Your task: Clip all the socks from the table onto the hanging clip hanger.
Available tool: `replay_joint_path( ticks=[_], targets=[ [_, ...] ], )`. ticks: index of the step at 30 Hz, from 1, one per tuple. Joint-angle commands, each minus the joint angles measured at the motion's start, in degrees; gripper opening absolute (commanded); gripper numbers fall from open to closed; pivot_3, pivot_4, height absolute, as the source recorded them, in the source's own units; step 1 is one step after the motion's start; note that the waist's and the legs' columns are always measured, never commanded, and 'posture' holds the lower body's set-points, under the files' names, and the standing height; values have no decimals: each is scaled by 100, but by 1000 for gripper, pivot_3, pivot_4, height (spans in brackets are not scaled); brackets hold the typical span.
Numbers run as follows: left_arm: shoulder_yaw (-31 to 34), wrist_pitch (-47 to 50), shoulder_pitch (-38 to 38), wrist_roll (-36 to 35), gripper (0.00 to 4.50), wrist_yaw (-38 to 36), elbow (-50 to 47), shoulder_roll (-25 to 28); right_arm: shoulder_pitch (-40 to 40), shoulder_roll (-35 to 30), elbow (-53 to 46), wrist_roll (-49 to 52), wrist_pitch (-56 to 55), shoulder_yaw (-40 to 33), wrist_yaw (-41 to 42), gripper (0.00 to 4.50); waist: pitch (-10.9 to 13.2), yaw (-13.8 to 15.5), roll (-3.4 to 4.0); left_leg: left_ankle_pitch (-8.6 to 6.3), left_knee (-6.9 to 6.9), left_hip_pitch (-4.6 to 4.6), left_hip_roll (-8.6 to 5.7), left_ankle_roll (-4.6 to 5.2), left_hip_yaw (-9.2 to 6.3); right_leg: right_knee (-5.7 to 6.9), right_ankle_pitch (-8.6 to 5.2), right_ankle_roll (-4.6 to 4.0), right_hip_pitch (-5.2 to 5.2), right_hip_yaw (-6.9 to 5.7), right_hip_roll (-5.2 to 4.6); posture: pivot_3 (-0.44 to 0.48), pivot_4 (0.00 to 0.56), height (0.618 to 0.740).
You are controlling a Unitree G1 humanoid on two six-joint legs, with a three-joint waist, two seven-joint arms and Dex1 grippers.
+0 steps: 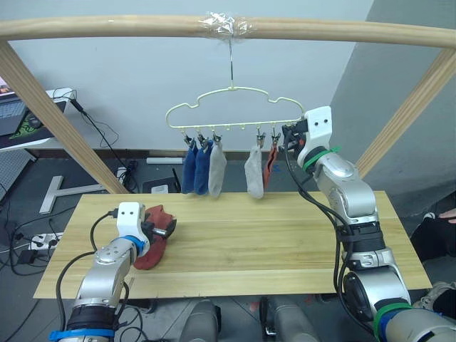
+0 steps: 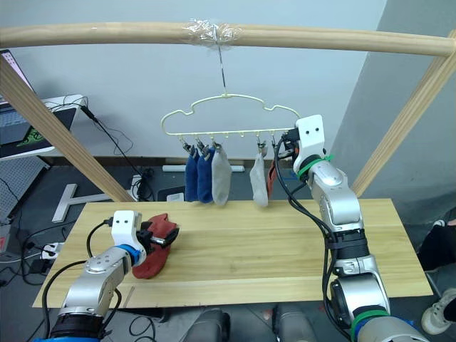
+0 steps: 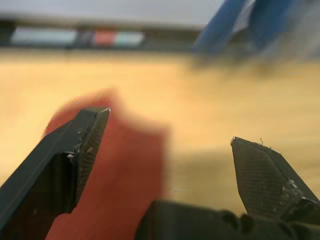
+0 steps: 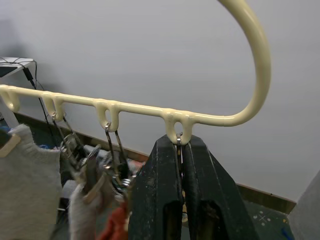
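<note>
Nearest me, my left gripper (image 1: pixel 162 229) moves low over the near-left part of the table (image 1: pixel 285 249), its fingers (image 3: pixel 90 145) spread apart above the last rust-red sock (image 1: pixel 151 246), which lies crumpled on the planks. Neither finger rests against the fabric; I see no squeeze on it.

Farther back, the clip hanger (image 1: pixel 235 107) hangs by its hook from the round wooden pole (image 1: pixel 107 27), above the table's far edge. Two blue socks (image 1: pixel 196 167) and a grey sock (image 1: pixel 217 169) hang together at its left end. Another grey sock (image 1: pixel 254 174) and a rust-red sock (image 1: pixel 271 165) hang toward the right.

My right gripper (image 4: pixel 180 165) is raised to the hanger's right end, fingers pressed together on the rightmost clip (image 4: pixel 178 142), just beside the hanging red sock.
</note>
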Motion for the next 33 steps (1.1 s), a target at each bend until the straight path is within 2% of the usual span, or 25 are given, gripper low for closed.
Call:
replay_joint_path(
  ticks=[1, 15, 33],
  targets=[
    [117, -216, -113, 34, 4500, -63, 218, -11, -16, 23, -279, 77, 100, -29, 8, 38, 3, 9, 0, 0, 1, -1, -1, 0, 0, 0, 1, -1, 0, 0, -2, 35, 198, 740],
    [44, -893, -505, 335, 4500, 116, 1532, -259, 31, 40, -442, 87, 345, -47, -2, 38, 7, -34, 0, 0, -2, 1, -3, 0, 2, 1, 13, -21, 0, -2, -10, 26, 203, 740],
    [224, -1210, -492, 451, 4500, 175, 1565, -146, 59, 31, -509, 96, 411, -61, 6, 38, 7, -40, 0, 0, -4, 1, -3, 0, -2, 0, 3, -3, 0, -3, -10, 25, 193, 740]
  ],
)
